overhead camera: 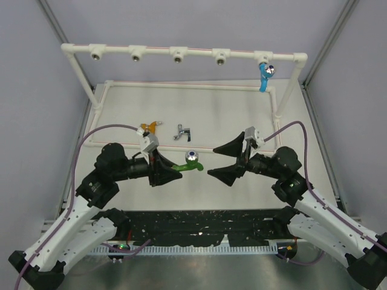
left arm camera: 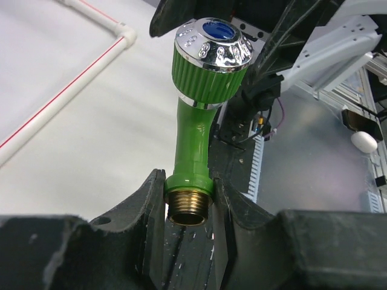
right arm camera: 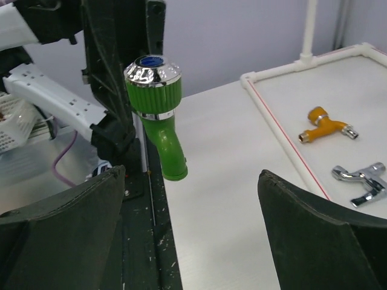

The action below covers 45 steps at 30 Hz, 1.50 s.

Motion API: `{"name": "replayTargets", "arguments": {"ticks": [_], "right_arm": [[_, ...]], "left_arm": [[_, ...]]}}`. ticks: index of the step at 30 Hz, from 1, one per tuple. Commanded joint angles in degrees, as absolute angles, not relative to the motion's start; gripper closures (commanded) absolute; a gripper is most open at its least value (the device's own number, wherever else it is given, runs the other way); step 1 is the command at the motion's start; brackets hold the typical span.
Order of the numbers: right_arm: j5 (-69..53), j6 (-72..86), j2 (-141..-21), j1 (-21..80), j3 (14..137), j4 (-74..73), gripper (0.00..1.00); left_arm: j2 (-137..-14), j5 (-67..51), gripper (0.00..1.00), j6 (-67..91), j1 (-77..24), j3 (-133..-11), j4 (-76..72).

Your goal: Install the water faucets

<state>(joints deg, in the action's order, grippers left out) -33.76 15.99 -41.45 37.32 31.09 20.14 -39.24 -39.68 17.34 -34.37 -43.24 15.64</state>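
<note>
Left gripper [overhead camera: 163, 170] clamps the green faucet [overhead camera: 188, 162] by its threaded end above the table's [overhead camera: 242, 109] near edge. The right gripper [overhead camera: 222, 161] gapes just beside it. Regrasping the faucet's body would likely free the threads for a socket [overhead camera: 178, 57].

My white pipe frame [overhead camera: 181, 49] stands at the far end of the table [overhead camera: 236, 112], round sockets [overhead camera: 178, 57] along its top rail, black mat [overhead camera: 199, 226] lying well short of the frame.
</note>
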Motion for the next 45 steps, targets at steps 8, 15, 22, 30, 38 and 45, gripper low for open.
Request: {"name": "replayTargets", "arguments": {"ticks": [8,15,22,30,38,45], "right_arm": [[-47.11,12.22,-45.52,41.12,38.05,25.57,0.05],[-48.78,10.02,-50.88,44.38,43.41,25.66,0.18],[-48.25,10.55,-53.00,45.61,44.30,26.19,0.27],[-47.72,11.69,-53.88,46.05,45.44,25.58,0.41],[-47.55,12.92,-55.28,46.58,46.67,25.40,0.47],[-46.94,13.19,-56.16,46.76,46.76,24.44,0.75]], "left_arm": [[-39.81,-50.71,1.00,24.08,-34.72,-43.59,0.35],[-40.69,-51.33,1.00,25.84,-35.86,-42.80,-5.36],[-40.78,-50.97,1.00,25.49,-35.95,-42.80,-5.63],[-40.87,-51.07,1.00,24.17,-36.03,-43.07,-4.04],[-41.22,-50.63,1.00,22.68,-35.95,-43.77,-1.85],[-41.48,-49.66,1.00,20.92,-36.04,-44.91,1.22]]}}
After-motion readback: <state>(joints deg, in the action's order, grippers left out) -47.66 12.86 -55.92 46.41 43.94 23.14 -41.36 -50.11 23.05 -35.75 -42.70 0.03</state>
